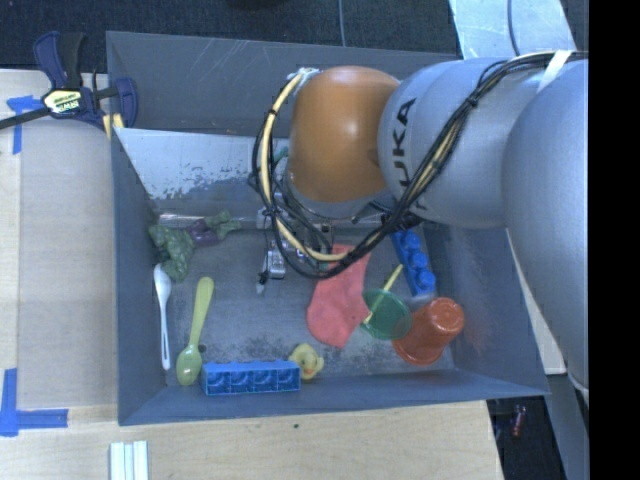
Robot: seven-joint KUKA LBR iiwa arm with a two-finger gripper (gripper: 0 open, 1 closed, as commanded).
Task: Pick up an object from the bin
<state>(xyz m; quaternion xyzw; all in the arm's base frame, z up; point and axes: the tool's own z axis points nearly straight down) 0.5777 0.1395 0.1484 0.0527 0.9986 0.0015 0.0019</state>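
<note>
My gripper [271,265] reaches down below the orange wrist cover, over the bin floor near the middle. Just right of it lies a pink-red floppy piece [338,305]. To its left a yellow-green spoon [197,326] lies lengthwise with its bowl toward the front wall. A green leafy toy [175,245] with a purple bit lies further left, by the back-left wall. Nothing shows in the gripper.
A white spoon [162,311] lies along the left wall. A blue brick [251,378] and a small yellow thing [307,360] lie at the front wall. At the right are a green cup [386,314], an orange cup [430,330] and another blue brick [414,261].
</note>
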